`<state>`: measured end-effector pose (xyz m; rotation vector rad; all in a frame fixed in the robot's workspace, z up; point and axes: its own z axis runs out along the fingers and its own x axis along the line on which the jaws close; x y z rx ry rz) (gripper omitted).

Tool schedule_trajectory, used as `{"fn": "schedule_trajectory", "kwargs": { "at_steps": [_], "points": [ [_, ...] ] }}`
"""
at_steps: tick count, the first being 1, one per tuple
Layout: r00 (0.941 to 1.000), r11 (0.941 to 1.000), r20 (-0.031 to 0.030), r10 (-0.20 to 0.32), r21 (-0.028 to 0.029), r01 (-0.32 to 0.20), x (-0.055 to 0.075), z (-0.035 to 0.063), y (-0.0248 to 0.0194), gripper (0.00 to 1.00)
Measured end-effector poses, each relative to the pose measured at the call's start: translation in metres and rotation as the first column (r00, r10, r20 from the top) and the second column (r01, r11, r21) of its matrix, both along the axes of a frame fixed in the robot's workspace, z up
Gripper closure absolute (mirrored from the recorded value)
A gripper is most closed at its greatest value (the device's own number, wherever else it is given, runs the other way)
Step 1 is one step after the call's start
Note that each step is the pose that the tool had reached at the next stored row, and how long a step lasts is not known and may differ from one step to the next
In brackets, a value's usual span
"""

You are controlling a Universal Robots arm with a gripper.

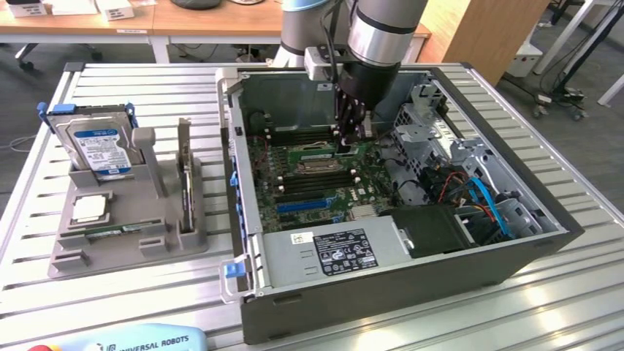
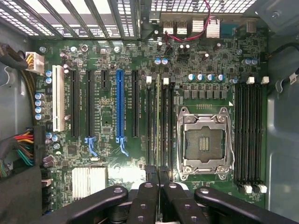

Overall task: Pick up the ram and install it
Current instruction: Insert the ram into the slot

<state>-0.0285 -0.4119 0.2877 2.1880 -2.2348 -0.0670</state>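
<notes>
The ram (image 2: 158, 121) appears edge-on in the wrist view as a thin green strip. It runs along the black memory slots (image 2: 150, 126) beside the open processor socket (image 2: 204, 140). My gripper (image 2: 158, 173) is shut on the ram's near end, a black finger (image 2: 150, 179) on each side. I cannot tell whether the stick rests in a slot or just above one. In the exterior view my gripper (image 1: 349, 135) reaches down inside the open computer case (image 1: 390, 285), low over the motherboard (image 1: 312, 183).
The case walls, the drive cage (image 1: 439, 139) and the cables (image 1: 483, 201) crowd the arm on the exterior view's right. The power supply (image 1: 337, 252) sits at the case's near edge. On the exterior view's left, a grey fixture (image 1: 127, 245) holds a hard drive (image 1: 98, 146) and a silver chip (image 1: 90, 208).
</notes>
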Motion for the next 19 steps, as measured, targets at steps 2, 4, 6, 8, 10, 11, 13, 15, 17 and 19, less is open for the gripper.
{"fn": "schedule_trajectory", "kwargs": {
  "at_steps": [2, 4, 6, 8, 10, 11, 13, 15, 17, 19],
  "points": [
    [1.0, 1.0, 0.0001, 0.0, 0.0001, 0.0, 0.0, -0.0005, 0.0, 0.89],
    [1.0, 1.0, 0.0005, 0.0, 0.0, 0.0, 0.0001, -0.0018, 0.0001, 0.89],
    [1.0, 1.0, 0.0008, 0.0, 0.0001, 0.0, 0.0001, -0.003, 0.0001, 0.89],
    [1.0, 1.0, 0.0007, 0.0, 0.0, 0.0, 0.0, -0.0037, 0.0001, 0.89],
    [1.0, 1.0, 0.0007, 0.0, 0.0, 0.0, 0.0, -0.0044, 0.0001, 0.89],
    [1.0, 1.0, 0.0007, 0.0, -0.0002, 0.0, 0.0, -0.0046, 0.0001, 0.89],
    [1.0, 1.0, 0.0008, 0.0, 0.0, 0.0, 0.0, -0.0053, 0.0001, 0.89],
    [1.0, 1.0, 0.0008, 0.0, -0.0001, 0.0, 0.0, -0.0058, 0.0001, 0.89],
    [1.0, 1.0, 0.0009, 0.0, 0.0, 0.0, 0.0, -0.0064, 0.0001, 0.89],
    [1.0, 1.0, 0.0008, 0.0, -0.0002, 0.0, 0.0, -0.0069, 0.0001, 0.89]
  ]
}}
